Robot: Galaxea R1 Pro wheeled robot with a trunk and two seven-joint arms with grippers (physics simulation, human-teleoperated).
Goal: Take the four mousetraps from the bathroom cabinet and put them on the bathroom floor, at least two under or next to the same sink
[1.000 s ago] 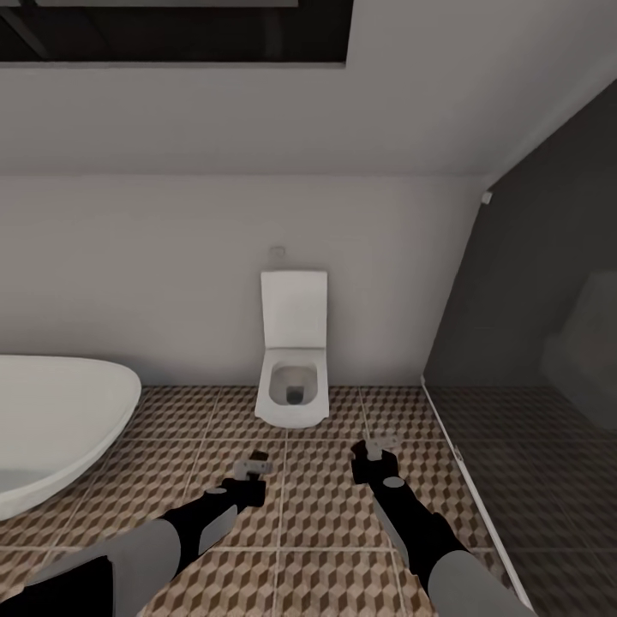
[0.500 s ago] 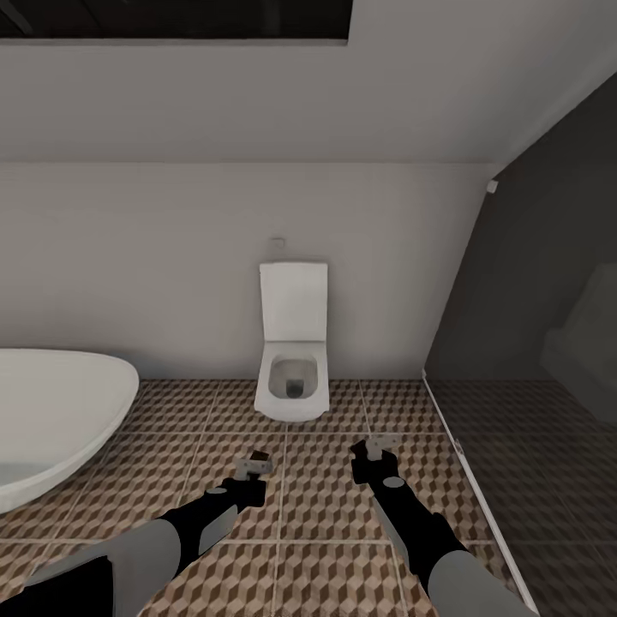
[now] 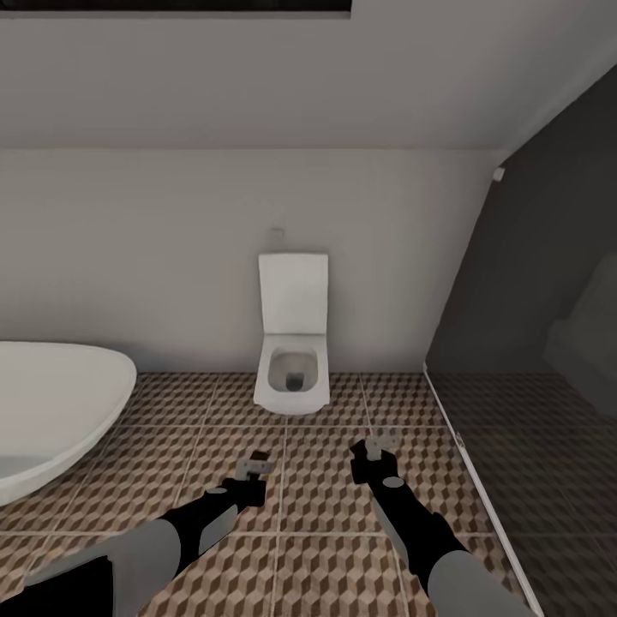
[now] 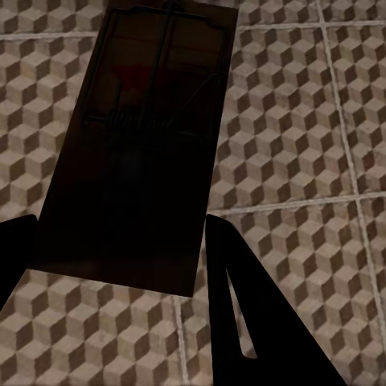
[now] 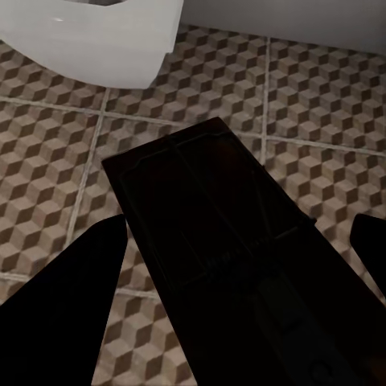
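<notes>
Currently I've got the left gripper (image 3: pixel 255 468) clamped on one mousetrap (image 4: pixel 137 153) and the right gripper (image 3: pixel 374 447) clamped on another mousetrap (image 5: pixel 217 241), both held above the bathroom floor (image 3: pixel 326 506), bathtub (image 3: pixel 51 403) at its left edge, toilet (image 3: pixel 293 360) against the far wall.

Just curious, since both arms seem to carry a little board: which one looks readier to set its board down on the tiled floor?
Neither clearly: left tool and right tool each hold a dark flat mousetrap above the cube-patterned tiles.
</notes>
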